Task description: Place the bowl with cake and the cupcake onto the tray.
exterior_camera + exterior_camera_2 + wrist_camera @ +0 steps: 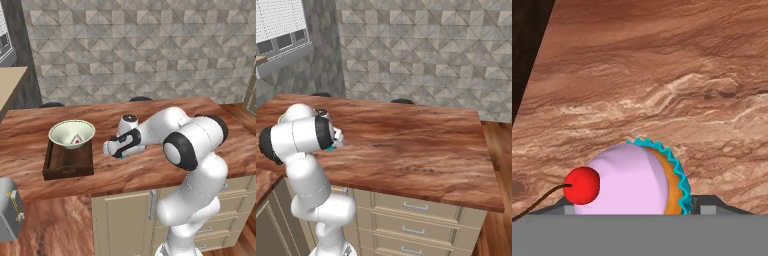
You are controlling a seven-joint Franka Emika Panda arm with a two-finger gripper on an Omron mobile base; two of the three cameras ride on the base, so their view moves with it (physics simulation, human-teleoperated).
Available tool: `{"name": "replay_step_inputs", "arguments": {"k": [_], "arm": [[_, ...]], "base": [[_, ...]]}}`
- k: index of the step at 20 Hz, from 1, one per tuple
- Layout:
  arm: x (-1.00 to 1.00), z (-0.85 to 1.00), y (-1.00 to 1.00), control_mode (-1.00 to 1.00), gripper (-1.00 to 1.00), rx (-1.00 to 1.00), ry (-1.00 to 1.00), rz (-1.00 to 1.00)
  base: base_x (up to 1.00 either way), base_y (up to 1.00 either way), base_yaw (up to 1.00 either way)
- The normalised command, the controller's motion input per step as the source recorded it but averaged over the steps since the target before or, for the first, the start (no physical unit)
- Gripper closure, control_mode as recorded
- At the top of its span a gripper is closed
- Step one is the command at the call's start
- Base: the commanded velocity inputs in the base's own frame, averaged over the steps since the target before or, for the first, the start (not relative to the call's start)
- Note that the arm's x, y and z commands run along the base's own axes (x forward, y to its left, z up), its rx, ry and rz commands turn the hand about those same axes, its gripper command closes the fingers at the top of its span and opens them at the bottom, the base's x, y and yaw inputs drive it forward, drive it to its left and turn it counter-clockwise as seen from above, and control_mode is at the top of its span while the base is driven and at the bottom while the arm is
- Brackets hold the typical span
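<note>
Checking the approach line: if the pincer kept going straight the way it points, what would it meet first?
The cupcake, already between its tips; past it, bare wooden counter, though depth is hard to judge.

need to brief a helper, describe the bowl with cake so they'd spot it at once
On the long reddish wooden counter, look toward its left end for the dark brown wooden tray. The bowl with cake sits on it: wide, shallow, pale cream-green, holding a small white slice with a red dot.
</note>
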Motion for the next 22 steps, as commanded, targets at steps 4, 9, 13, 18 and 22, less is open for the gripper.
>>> {"name": "replay_step_inputs", "arguments": {"k": [4,9,13,18,22], "arm": [[0.0,0.36,0.28,-1.0,1.0,0.02,-0.05,0.05],[0.0,0.22,0.18,-1.0,1.0,0.19,-0.02,0.04],[0.0,0.06,0.29,-1.0,1.0,0.18,0.0,0.05],[0.0,0.0,0.6,-1.0,1.0,0.03,0.0,0.07],[0.0,0.01,0.59,-1.0,1.0,0.0,0.0,0.06]], "base": [[0.0,0.0,0.0],[0.0,0.0,0.0],[0.0,0.0,0.0],[0.0,0.0,0.0],[0.0,0.0,0.0]]}}
